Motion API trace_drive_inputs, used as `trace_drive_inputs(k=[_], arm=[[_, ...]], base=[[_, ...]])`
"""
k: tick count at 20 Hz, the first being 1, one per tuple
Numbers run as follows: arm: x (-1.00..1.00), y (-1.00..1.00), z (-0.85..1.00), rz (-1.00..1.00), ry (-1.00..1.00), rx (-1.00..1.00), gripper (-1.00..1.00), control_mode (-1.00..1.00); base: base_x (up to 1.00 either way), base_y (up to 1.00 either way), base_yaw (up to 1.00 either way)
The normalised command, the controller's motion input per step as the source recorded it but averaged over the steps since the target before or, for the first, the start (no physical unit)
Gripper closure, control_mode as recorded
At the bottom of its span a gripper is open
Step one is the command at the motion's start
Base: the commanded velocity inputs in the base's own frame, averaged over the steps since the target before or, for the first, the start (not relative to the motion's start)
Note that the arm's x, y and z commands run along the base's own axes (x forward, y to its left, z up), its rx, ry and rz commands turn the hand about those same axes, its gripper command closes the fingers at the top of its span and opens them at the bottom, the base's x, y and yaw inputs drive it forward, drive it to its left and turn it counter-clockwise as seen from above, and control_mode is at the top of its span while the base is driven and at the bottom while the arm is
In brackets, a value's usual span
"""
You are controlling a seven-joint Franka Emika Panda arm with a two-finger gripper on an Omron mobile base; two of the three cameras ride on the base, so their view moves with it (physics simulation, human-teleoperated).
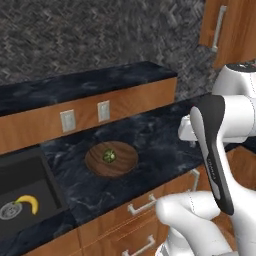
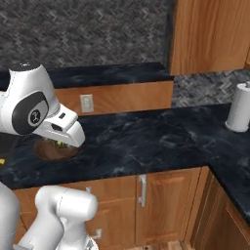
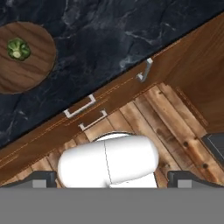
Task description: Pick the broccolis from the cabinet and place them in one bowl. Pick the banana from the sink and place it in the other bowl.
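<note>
The claw (image 3: pixel 112 180) is hanging spread and empty; up-left of it, one bumpy green broccoli (image 3: pixel 18 49) is sitting in the round brown wooden bowl (image 3: pixel 33 76). I'd be lifting it towards the brown wood-grain cabinet (image 1: pixel 239 30), approaching level.

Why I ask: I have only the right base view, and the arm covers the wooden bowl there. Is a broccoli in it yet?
Observer: Yes. One broccoli lies in the wooden bowl, near its middle.
Operator: And where is the banana?
Observer: The banana lies in the sink, right beside the round drain.
Operator: Is the gripper carrying anything?
Observer: No. In the hand view the gripper is open, with nothing between its fingertips.
</note>
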Motion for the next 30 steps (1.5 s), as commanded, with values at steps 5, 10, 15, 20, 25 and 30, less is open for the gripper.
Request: trace_drive_inputs(k=[5, 10, 15, 20, 25, 30], arm=[[0.00, 0.00, 0.00, 0.00, 0.00, 0.00, -1.00, 1.00], [0.00, 0.00, 0.00, 0.00, 0.00, 0.00, -1.00, 1.00], [0.00, 0.00, 0.00, 0.00, 0.00, 0.00, -1.00, 1.00], [0.00, 0.00, 0.00, 0.00, 0.00, 0.00, -1.00, 1.00], [0.00, 0.00, 0.00, 0.00, 0.00, 0.00, -1.00, 1.00], [0.00, 0.00, 0.00, 0.00, 0.00, 0.00, -1.00, 1.00]], base=[[-0.02, 0.04, -0.45], [-0.04, 0.04, -0.45], [-0.01, 0.03, -0.46], [-0.02, 0.05, -0.44], [-0.02, 0.07, -0.44], [-0.01, 0.09, -0.43]])
